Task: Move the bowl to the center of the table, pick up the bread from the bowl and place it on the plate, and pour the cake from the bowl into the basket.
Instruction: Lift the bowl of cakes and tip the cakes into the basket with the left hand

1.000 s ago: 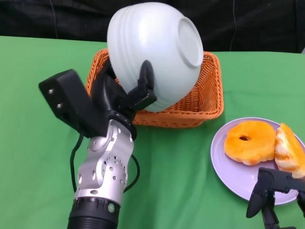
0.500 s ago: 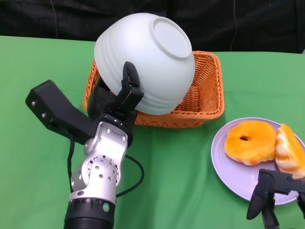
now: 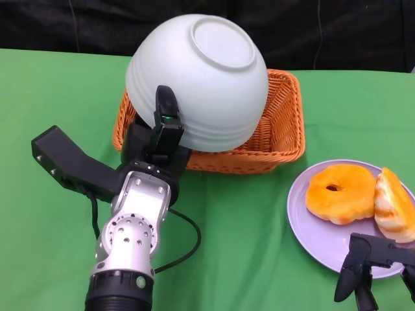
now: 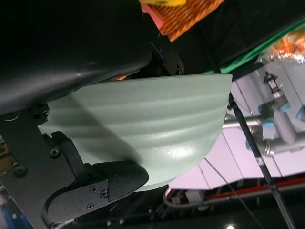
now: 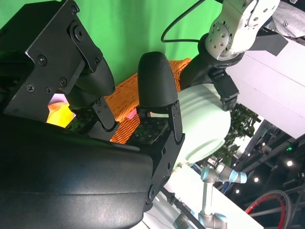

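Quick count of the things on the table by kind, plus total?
Bowl: 1, held upturned over the basket by the left hand
Basket: 1
Plate: 1
Bread pieces: 2, a ring and a chunk
Total: at least 6, counting the pink thing in the basket

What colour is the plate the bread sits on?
The plate is pale lilac, clearest in the head view, beside the orange basket.

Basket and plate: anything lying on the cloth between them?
Nothing; the head view shows only bare green cloth between the basket and the plate.
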Robot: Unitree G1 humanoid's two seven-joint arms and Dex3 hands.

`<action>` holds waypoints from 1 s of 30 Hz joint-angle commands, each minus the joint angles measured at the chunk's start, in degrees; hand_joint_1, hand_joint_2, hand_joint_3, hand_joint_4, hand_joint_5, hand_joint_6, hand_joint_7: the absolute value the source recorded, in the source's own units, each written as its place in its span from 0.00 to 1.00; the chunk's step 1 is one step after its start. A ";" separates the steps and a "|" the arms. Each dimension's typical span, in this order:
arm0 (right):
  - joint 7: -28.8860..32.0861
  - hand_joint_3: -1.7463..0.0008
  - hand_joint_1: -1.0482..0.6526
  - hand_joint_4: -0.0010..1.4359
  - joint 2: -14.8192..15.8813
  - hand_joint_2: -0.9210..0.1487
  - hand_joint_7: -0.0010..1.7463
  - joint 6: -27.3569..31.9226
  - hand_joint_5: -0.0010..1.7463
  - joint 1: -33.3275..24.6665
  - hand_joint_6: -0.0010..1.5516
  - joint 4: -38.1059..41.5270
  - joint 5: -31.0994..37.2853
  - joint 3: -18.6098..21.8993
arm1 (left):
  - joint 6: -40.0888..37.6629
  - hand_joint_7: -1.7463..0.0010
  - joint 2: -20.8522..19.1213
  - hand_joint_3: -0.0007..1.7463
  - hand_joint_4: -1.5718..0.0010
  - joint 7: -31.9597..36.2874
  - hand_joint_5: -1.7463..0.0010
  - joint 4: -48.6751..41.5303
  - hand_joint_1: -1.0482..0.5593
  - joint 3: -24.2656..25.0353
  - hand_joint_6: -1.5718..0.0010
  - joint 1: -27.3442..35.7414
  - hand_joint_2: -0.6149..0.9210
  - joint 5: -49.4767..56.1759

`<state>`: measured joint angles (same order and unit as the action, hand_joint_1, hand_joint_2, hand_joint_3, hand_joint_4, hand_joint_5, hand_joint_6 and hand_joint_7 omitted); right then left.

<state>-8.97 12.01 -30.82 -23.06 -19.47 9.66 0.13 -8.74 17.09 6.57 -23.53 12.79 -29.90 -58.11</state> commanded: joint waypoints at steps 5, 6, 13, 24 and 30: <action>-0.05 0.00 0.78 0.67 0.87 0.68 0.87 -0.98 1.00 -0.37 0.52 0.30 -0.53 0.44 | 0.08 0.00 6.88 0.94 0.30 -9.25 0.00 1.04 0.47 -0.06 0.45 -3.55 0.58 -2.32; -0.06 0.00 0.78 0.67 0.85 0.68 0.87 -0.85 1.00 -0.39 0.52 0.23 -0.53 0.42 | -0.17 0.00 6.79 0.95 0.31 -10.03 0.00 1.66 0.47 -0.40 0.45 -3.28 0.58 -2.25; 0.05 0.00 0.78 0.67 0.90 0.69 0.87 -0.82 1.00 -0.12 0.52 0.43 -0.15 0.52 | -1.08 0.00 6.62 0.98 0.32 -11.85 0.00 5.33 0.46 -2.28 0.46 -1.45 0.58 -2.10; 0.16 0.00 0.78 0.67 0.82 0.68 0.87 -0.72 1.00 -0.34 0.52 0.38 -0.22 0.60 | -1.12 0.00 5.73 0.99 0.31 -12.03 0.00 13.35 0.46 -5.87 0.46 3.78 0.59 2.27; 0.16 0.00 0.78 0.67 0.82 0.68 0.87 -0.72 1.00 -0.34 0.52 0.38 -0.22 0.60 | -1.20 0.00 5.82 0.98 0.31 -12.01 0.00 13.48 0.46 -5.83 0.46 3.86 0.60 2.40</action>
<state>-8.95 12.09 -31.19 -23.08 -19.04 9.77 0.15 -10.25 18.71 -4.56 -11.53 6.93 -26.83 -56.09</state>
